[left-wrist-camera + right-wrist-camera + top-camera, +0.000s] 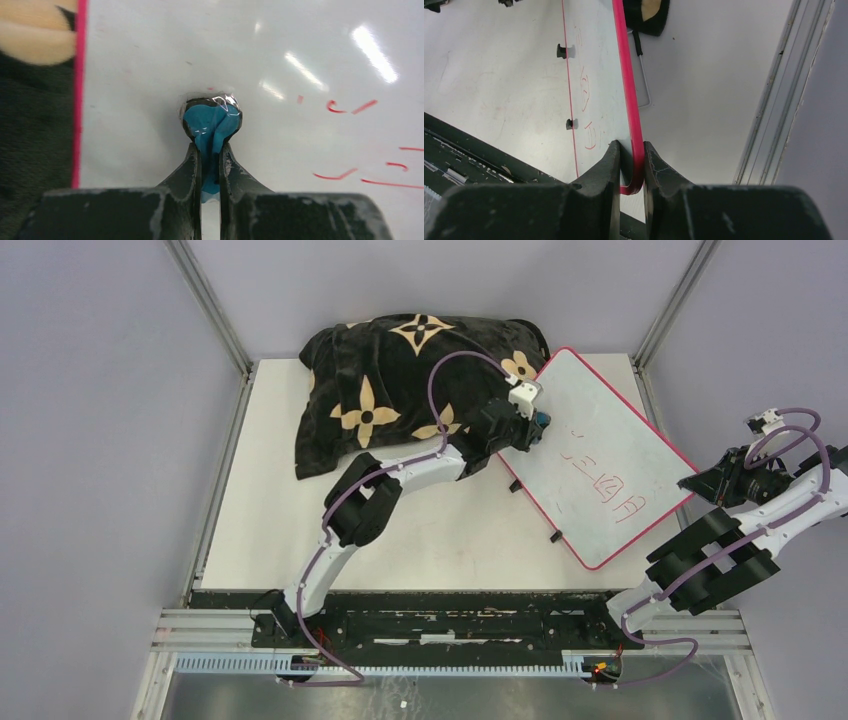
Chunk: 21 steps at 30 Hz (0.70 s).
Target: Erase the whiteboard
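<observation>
The whiteboard is white with a red-pink rim and lies tilted at the table's right, its far corner against the pillow. Red handwritten marks sit on its near right part. My left gripper is shut on a blue cloth and presses it on the board's upper left area, left of the marks. My right gripper is shut on the board's right rim; the board's face runs away to the left.
A black pillow with tan flowers lies at the back of the white table, touching the board's far corner. Metal frame rails border the table. Two small black clips sit by the board's near edge.
</observation>
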Available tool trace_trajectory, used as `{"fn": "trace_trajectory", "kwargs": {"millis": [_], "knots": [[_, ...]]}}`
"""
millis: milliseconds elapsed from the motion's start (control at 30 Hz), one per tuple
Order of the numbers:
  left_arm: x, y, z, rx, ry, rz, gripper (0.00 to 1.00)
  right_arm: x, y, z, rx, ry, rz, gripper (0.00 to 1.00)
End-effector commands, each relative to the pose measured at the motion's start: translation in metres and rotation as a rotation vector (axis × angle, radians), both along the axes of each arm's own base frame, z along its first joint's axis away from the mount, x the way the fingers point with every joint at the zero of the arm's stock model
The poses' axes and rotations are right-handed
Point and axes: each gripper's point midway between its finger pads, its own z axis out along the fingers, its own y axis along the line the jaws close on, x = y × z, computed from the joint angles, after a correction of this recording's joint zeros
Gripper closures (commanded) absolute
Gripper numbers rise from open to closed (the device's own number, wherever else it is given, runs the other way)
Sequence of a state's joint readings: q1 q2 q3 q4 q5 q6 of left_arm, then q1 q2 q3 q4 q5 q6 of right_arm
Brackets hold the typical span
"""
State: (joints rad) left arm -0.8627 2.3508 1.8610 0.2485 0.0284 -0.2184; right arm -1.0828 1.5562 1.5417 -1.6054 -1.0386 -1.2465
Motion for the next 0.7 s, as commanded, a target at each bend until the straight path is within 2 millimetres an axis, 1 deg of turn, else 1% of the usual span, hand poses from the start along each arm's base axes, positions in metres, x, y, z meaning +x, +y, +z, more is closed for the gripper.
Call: {"fn": "trace_trajectory", "kwargs": {"millis": [0, 100, 167, 200, 300, 400, 533, 633, 667], "knots": [[-0.079, -0.047, 0.025, -0.082, -0.006, -0.203, 0.97, -0.023, 0.027, -0.001, 0.035, 0.082, 0.056, 1.0], [-0.095, -0.048, 0.035, -0.121, -0.006, -0.231, 0.97, -0.023, 0.028, 0.0, 0.029, 0.079, 0.057, 0.99], [-0.094, -0.043, 0.041, -0.132, -0.012, -0.223, 0.97, -0.023, 0.027, 0.0, 0.031, 0.08, 0.054, 1.0], [-0.09, -0.039, 0.043, -0.125, -0.023, -0.21, 0.97, -0.024, 0.028, 0.0, 0.029, 0.08, 0.055, 1.0], [-0.063, -0.019, 0.037, -0.107, 0.0, -0.155, 0.97, -0.024, 0.029, 0.001, 0.023, 0.077, 0.057, 0.99], [-0.029, 0.009, 0.025, -0.109, 0.044, -0.09, 0.97, -0.025, 0.03, 0.001, 0.021, 0.076, 0.058, 0.99], [0.015, 0.045, 0.013, -0.087, 0.059, 0.008, 0.97, -0.024, 0.029, 0.001, 0.024, 0.074, 0.058, 0.99], [0.036, 0.062, 0.005, -0.069, 0.073, 0.053, 0.97, -0.024, 0.028, 0.0, 0.026, 0.079, 0.058, 1.0], [0.039, 0.065, 0.002, -0.063, 0.075, 0.059, 0.97, -0.024, 0.027, 0.0, 0.025, 0.079, 0.058, 1.0]]}}
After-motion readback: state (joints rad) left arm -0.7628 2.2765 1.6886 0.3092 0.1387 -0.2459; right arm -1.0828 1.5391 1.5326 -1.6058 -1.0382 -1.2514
